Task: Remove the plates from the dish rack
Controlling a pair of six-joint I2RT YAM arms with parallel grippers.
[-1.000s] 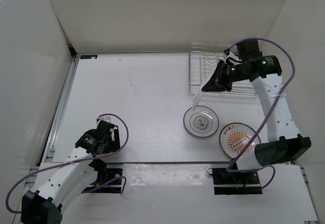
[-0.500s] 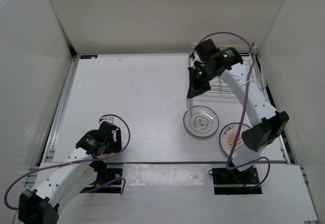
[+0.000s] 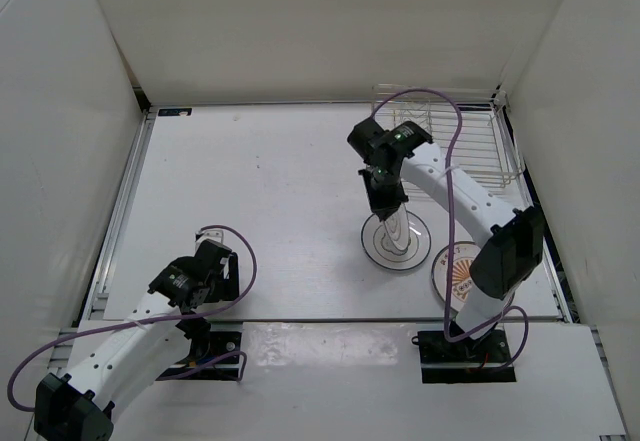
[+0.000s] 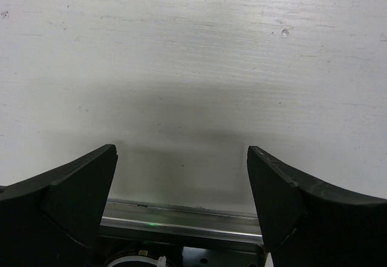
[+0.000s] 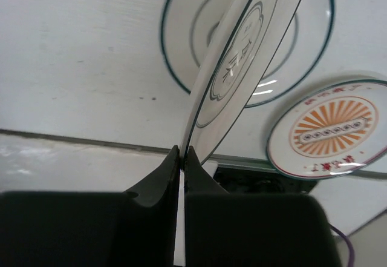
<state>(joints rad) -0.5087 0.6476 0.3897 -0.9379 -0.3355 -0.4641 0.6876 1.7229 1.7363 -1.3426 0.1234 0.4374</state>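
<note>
Clamping the right pincer tight on the rim of a ringed plate, squeezing the thin edge between both fingertips. Holding that plate steeply tilted, nearly on edge, with its dark rings and centre mark facing right in the wrist view. Hanging it directly over a second ringed plate, itself lying flat and face up on the desk. Not being able to tell whether the two are touching.

Lying just beside the flat ringed one, on its near right: the sunburst plate, also flat on the desk, partly hiding under the right arm in the top view. Stretching that arm from its base at the near edge out over both flat plates, toward the middle of the desk.

Standing at the far right of the desk, beyond all three plates: the rack, with its thin bars running side by side.

Sitting low over the near left part of the desk, close to the metal rail at the front edge: the left pincer. Gaping wide, gripping nothing, showing white desk surface between its two dark fingers.
</note>
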